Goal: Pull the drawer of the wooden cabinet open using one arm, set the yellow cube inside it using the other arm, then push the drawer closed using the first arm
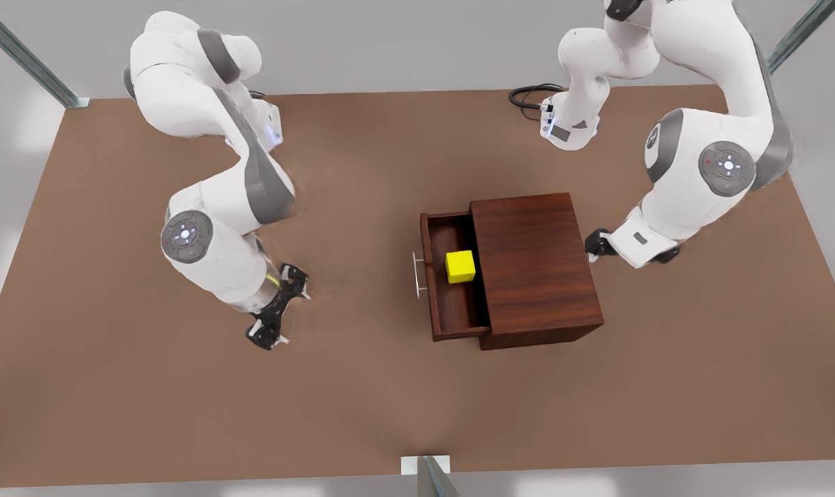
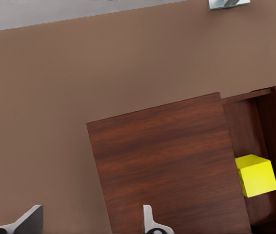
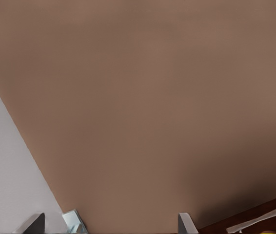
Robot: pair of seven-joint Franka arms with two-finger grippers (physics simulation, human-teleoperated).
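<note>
The wooden cabinet (image 1: 534, 266) (image 2: 167, 161) stands right of the table's middle. Its drawer (image 1: 452, 310) (image 2: 255, 122) is pulled out toward the front view's left, with the silver handle (image 1: 417, 275) (image 3: 260, 219) at its front. Inside the drawer rests the yellow cube (image 1: 461, 266) (image 2: 256, 175), touched by no gripper. My left gripper (image 1: 594, 243) (image 2: 89, 222) hangs open at the cabinet's back edge, on the front view's right. My right gripper (image 1: 286, 308) (image 3: 109, 224) is open and holds nothing, high over the table well to the left of the handle.
A black cable (image 1: 528, 96) loops on the table at the back, near the base of the arm on the front view's right. A metal post (image 1: 427, 473) (image 2: 228, 4) stands at the table's near edge. Bare brown table (image 1: 362, 386) surrounds the cabinet.
</note>
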